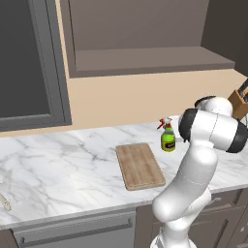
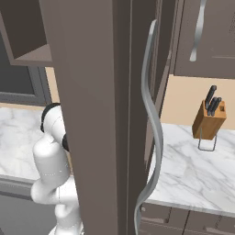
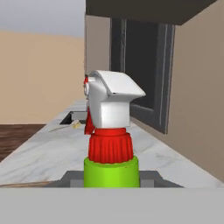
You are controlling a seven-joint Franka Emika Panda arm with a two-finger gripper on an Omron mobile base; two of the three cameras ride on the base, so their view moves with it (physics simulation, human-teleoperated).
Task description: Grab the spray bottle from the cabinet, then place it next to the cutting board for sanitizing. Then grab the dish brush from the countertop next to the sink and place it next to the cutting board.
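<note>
The green spray bottle (image 1: pixel 168 138) with its white-and-red nozzle is upright just right of the wooden cutting board (image 1: pixel 139 165) on the marble countertop (image 1: pixel 72 160). In the hand view my gripper (image 3: pixel 109 177) is shut on the bottle's (image 3: pixel 111 131) green body, a grey finger pad (image 3: pixel 70 178) on either side. Whether its base touches the counter, I cannot tell. The open taupe cabinet (image 1: pixel 145 58) hangs above. Far along the counter lie the sink (image 3: pixel 72 117) and the yellowish dish brush (image 3: pixel 75 125); its pale handle (image 1: pixel 4 201) shows at the left edge.
My white arm (image 1: pixel 203 145) rises in front of the counter's right part. A wooden knife block (image 2: pixel 209 120) stands at the back right. The open cabinet door (image 2: pixel 92 114) with its long curved handle fills the right base view. A dark framed panel hangs on the back wall, at the upper left.
</note>
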